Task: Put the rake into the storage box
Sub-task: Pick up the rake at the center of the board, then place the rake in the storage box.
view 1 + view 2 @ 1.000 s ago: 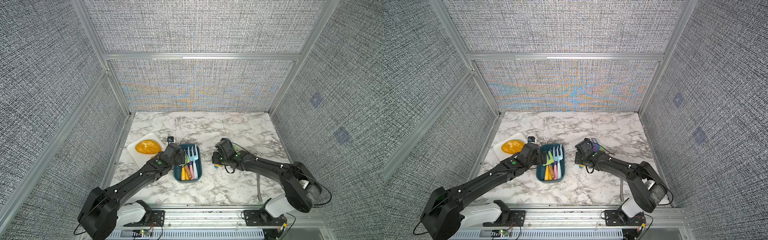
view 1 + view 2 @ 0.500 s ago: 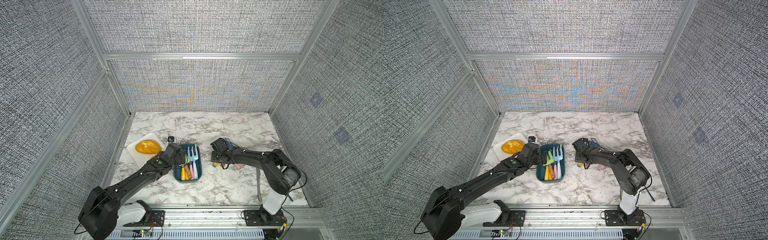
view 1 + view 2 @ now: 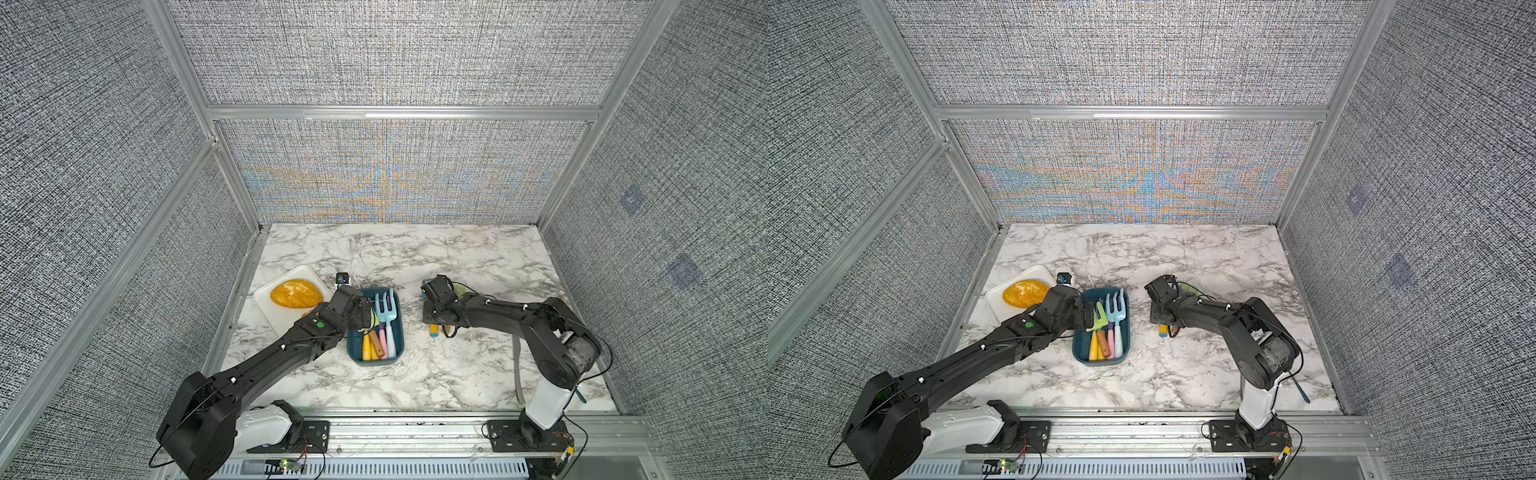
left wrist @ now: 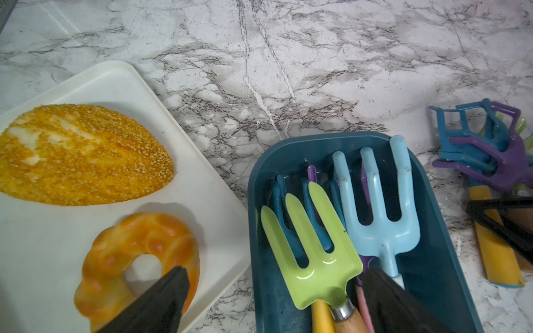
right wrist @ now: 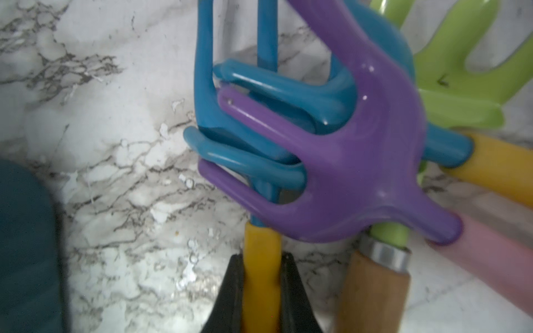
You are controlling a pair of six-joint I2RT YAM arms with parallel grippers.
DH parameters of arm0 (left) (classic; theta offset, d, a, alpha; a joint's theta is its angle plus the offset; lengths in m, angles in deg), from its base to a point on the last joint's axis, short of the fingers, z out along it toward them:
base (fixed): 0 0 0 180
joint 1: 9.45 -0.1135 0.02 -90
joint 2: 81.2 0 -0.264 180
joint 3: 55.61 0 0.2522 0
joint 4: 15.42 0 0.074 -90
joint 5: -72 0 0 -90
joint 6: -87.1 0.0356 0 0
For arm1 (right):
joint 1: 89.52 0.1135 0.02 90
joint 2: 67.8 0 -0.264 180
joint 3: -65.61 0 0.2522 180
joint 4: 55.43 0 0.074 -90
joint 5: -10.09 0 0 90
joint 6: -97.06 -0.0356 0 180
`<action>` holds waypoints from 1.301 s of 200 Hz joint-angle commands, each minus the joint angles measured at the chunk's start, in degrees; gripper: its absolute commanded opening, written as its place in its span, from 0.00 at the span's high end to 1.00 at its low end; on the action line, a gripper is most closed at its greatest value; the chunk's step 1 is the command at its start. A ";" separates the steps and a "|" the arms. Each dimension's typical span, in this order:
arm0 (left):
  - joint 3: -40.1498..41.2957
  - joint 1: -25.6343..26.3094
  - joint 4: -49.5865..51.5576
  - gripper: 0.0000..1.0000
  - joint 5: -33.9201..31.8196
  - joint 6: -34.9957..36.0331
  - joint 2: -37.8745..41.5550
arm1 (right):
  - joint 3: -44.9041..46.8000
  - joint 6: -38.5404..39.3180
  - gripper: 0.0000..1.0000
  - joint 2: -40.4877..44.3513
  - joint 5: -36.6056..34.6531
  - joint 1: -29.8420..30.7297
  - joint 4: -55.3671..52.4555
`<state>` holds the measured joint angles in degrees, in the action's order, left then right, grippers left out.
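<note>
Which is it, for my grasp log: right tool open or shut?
Shut: the right tool pinches the rake's yellow handle from both sides.

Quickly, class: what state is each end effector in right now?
Left end effector: open, holding nothing.
Right end effector: closed on the yellow handle of the teal rake.

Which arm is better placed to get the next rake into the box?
Right. The right gripper is shut on the yellow handle of a blue rake lying outside the storage box; the left gripper hangs open and empty.
</note>
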<state>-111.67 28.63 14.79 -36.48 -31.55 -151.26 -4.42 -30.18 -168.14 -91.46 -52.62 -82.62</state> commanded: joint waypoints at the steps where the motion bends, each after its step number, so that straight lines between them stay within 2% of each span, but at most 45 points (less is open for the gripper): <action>1: -0.33 -0.03 -0.80 0.01 -0.59 0.52 0.11 | 1.70 0.97 1.00 4.71 1.85 0.03 -0.28; 19: -0.15 -0.05 -0.91 0.01 -0.77 0.52 0.60 | 4.45 1.37 1.00 10.11 4.90 -0.14 1.86; 52: 0.29 -0.03 -1.15 0.01 -0.90 0.52 1.69 | 8.99 1.98 1.00 19.49 14.94 -2.54 6.82; 82: 0.72 -0.03 -1.31 0.01 -0.86 0.43 2.74 | 14.66 1.49 1.00 24.77 29.03 -6.08 14.98; 105: 1.19 -0.07 -1.57 0.01 -0.84 0.43 3.61 | 18.71 -1.83 1.00 26.32 41.43 -7.68 24.67; 142: 1.50 -0.03 -1.59 0.01 -0.52 0.34 4.40 | 20.85 -4.94 1.00 27.22 46.25 -7.81 29.72; 173: 1.68 -0.03 -1.68 0.01 -0.42 0.25 4.67 | 21.38 -5.41 1.00 30.37 45.75 -7.73 30.21; 209: 1.95 -0.03 -1.75 0.01 -0.66 0.21 5.36 | 20.36 -2.37 1.00 34.45 37.69 -6.45 23.66; 229: 2.03 -0.03 -1.79 0.01 -0.86 0.17 5.64 | 19.45 -0.72 1.00 34.21 34.65 -3.94 21.37; 260: 2.27 -0.03 -1.68 0.01 -1.53 0.10 6.23 | 14.89 0.34 1.00 29.74 25.41 2.88 15.22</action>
<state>-109.62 28.63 14.15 -37.04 -31.41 -145.58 13.50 -31.84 -135.85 -57.36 -53.82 -62.36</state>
